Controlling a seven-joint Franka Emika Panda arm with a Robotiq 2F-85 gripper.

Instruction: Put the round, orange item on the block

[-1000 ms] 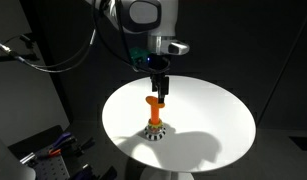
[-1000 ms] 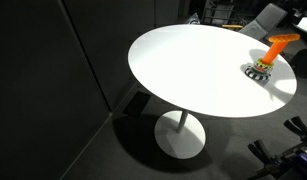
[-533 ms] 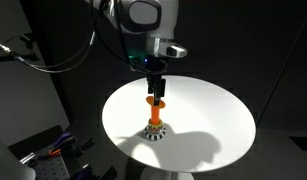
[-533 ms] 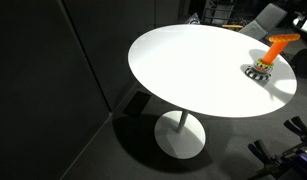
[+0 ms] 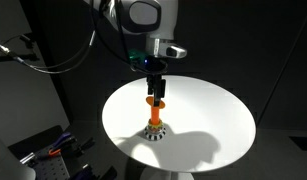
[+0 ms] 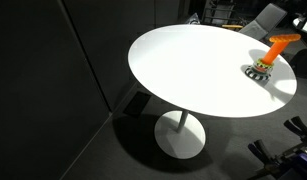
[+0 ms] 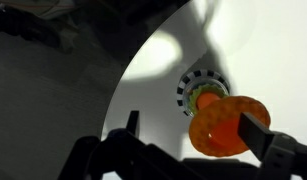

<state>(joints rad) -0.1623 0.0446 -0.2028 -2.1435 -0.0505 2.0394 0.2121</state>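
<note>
The round, orange item (image 7: pixel 228 125) sits on top of the orange peg (image 5: pixel 153 115) of the block (image 5: pixel 154 130), which stands near the edge of the round white table (image 5: pixel 213 120). In the wrist view the block's striped rim (image 7: pixel 190 88) shows right behind the item. My gripper (image 7: pixel 193 122) straddles the item. Its right finger touches the item and its left finger stands clear, so the jaws look open. In an exterior view the gripper (image 5: pixel 157 90) is directly over the peg. In an exterior view the block (image 6: pixel 257 71) and orange item (image 6: pixel 283 41) sit at the table's right; the gripper is not seen there.
The white table (image 6: pixel 183 60) stands on a single pedestal in a dark room. Cables and clutter (image 5: pixel 53 145) lie on the floor by the table's edge. The table edge (image 7: pixel 128 90) curves close to the block in the wrist view.
Over the last second the gripper shifted very slightly sideways above the peg. Nothing has visibly moved in the last half second.
</note>
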